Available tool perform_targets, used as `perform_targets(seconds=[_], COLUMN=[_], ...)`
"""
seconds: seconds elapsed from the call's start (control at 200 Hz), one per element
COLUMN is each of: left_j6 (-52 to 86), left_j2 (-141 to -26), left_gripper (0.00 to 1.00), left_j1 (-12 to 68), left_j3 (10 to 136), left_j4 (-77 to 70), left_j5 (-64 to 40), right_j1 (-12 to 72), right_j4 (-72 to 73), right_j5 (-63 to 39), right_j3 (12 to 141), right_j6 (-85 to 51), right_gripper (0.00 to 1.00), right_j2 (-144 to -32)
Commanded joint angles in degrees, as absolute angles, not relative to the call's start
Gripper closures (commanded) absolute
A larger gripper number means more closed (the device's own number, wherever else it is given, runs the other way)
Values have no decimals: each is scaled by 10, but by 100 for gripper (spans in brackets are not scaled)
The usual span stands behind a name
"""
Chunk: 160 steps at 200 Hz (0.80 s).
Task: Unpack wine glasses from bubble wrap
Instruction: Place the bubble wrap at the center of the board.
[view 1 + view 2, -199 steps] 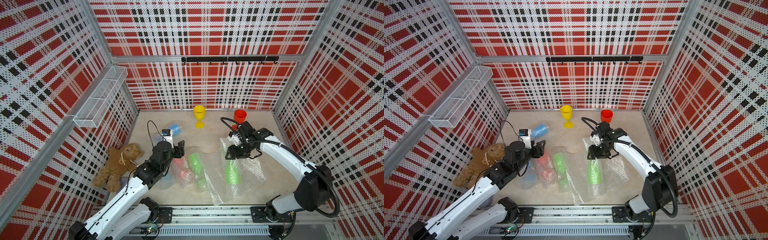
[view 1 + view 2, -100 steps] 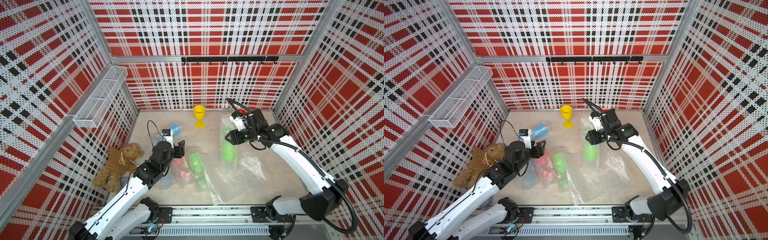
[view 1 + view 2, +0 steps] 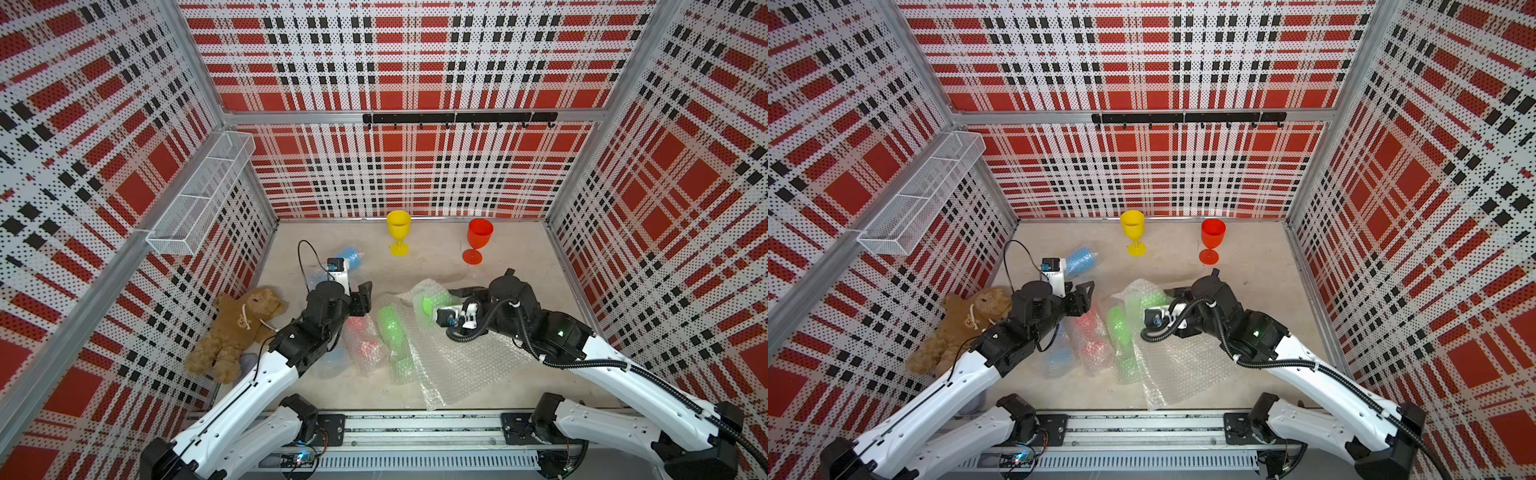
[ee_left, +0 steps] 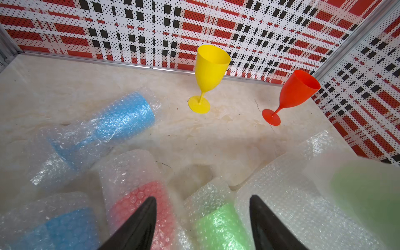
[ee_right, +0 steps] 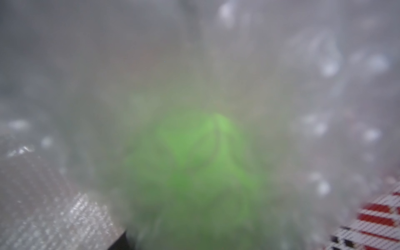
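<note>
Bubble-wrapped green goblet point(image 3: 424, 301) is gripped by the right gripper point(image 3: 434, 308); the left gripper point(image 4: 202, 225) is held open.

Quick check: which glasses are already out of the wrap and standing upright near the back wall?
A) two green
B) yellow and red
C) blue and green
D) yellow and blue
B: the yellow goblet and the red goblet stand bare on their feet near the back wall, while every other goblet in view lies inside bubble wrap.
</note>
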State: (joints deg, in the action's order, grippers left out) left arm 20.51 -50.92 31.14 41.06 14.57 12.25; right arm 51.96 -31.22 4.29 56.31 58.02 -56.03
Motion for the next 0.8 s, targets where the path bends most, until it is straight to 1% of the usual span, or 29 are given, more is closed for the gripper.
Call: perform_targets(seconds=[0.0, 0.035, 0.08, 0.165, 0.256, 0.301, 0.351, 0.471, 0.501, 0.516, 0.526, 0.601, 0.686, 0.726, 0.797], left_j6=[205, 204, 205, 205, 205, 205, 205, 205, 205, 204, 204, 204, 204, 204, 206], left_j2=[-516, -519, -522, -526, -530, -533, -535, -535, -536, -536, -536, -538, -538, -538, -537], left_gripper=[30, 30, 30, 30, 30, 30, 30, 30, 30, 30, 30, 30, 30, 30, 30], left_j1=[308, 308, 308, 308, 308, 308, 308, 307, 307, 307, 307, 306, 306, 306, 305], left_j3=[409, 410, 410, 410, 410, 410, 411, 410, 411, 411, 411, 411, 410, 411, 412], left_j4=[132, 132, 131, 130, 130, 130, 130, 130, 130, 130, 130, 130, 131, 130, 130], left_j5=[114, 114, 114, 114, 113, 112, 112, 112, 113, 113, 113, 111, 110, 109, 107], right_j1=[570, 579, 584, 584, 585, 584, 584, 584, 584, 584, 584, 585, 589, 589, 589], right_j4=[-434, -474, -506, -522, -530, -518, -502, -459, -456, -455, -455, -458, -452, -462, -462], right_j5=[146, 145, 133, 113, 91, 93, 97, 115, 114, 115, 115, 105, 86, 84, 100], right_j3=[566, 574, 577, 563, 516, 482, 446, 389, 385, 386, 386, 413, 487, 533, 620], right_j6=[783, 786, 797, 793, 788, 785, 780, 761, 756, 752, 747, 715, 630, 567, 406], right_gripper=[44, 49, 52, 54, 51, 48, 41, 21, 11, 2, 0, 0, 0, 0, 0], right_j2=[-556, -561, -559, -553, -550, -549, -547, -539, -536, -536, -535, -527, -511, -520, -548])
